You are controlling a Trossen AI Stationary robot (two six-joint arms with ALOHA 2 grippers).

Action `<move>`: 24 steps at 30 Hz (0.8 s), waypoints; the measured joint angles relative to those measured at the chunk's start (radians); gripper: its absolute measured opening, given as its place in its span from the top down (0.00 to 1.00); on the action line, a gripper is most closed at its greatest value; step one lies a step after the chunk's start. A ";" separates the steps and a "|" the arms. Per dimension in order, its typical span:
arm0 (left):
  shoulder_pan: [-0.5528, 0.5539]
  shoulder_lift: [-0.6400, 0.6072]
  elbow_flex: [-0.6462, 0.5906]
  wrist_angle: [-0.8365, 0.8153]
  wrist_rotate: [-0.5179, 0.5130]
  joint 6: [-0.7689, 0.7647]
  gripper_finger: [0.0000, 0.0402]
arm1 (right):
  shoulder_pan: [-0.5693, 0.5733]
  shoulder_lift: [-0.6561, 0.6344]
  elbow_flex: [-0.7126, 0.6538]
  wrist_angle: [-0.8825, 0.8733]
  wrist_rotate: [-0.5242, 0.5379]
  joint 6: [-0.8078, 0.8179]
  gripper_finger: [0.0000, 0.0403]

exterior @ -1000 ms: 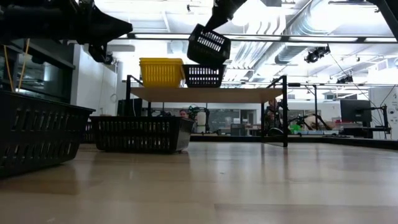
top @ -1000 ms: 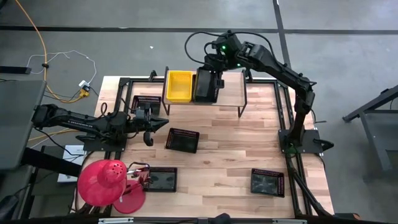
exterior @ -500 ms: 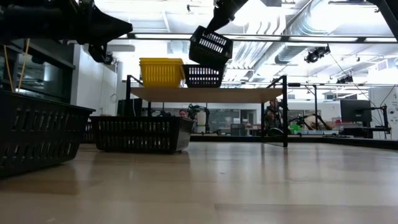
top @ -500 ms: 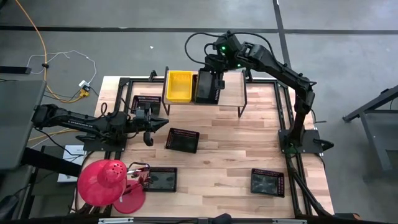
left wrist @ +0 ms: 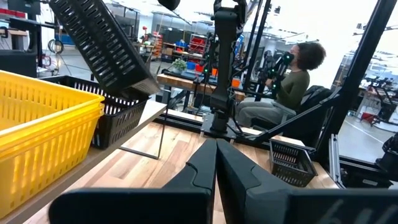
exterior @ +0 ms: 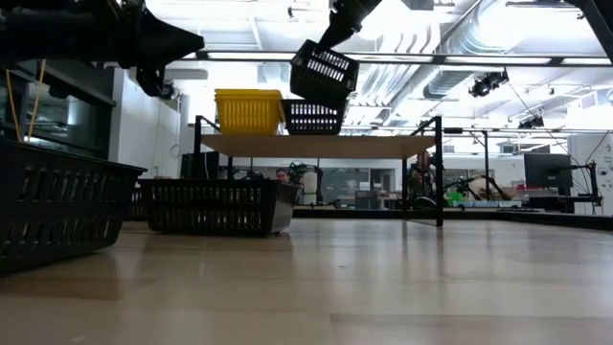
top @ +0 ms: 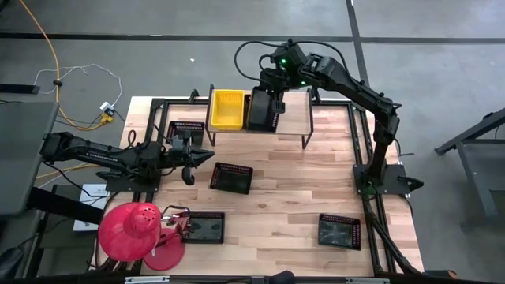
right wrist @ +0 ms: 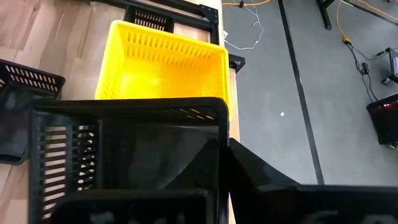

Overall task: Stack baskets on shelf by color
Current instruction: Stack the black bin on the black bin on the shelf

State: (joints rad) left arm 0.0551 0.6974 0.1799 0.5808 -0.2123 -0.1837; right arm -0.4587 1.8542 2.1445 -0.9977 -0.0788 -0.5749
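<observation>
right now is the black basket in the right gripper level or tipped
Tipped: the held black basket hangs slanted above the black one on the shelf.

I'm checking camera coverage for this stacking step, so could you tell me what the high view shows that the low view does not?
Only the high view shows the red dome-shaped object and the right one of the two black baskets along the table's near edge. Only the low view shows that the black basket in the right gripper hangs tilted above the basket on the shelf. Both show the yellow basket.
</observation>
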 joint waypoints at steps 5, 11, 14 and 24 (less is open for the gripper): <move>0.000 0.000 0.000 0.000 0.000 0.000 1.00 | 0.000 0.000 0.000 0.000 0.016 0.035 0.84; 0.000 0.000 0.000 0.000 0.000 0.003 1.00 | 0.000 0.000 0.000 0.001 0.024 0.041 0.68; 0.000 0.000 0.000 0.000 0.000 0.003 1.00 | 0.000 0.000 0.000 0.001 0.044 0.041 0.64; 0.000 0.000 0.000 -0.017 0.000 0.009 1.00 | 0.000 -0.026 0.000 -0.154 0.089 0.029 0.64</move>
State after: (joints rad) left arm 0.0554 0.6975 0.1799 0.5636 -0.2122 -0.1749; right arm -0.4583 1.8282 2.1445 -1.1522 0.0105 -0.5456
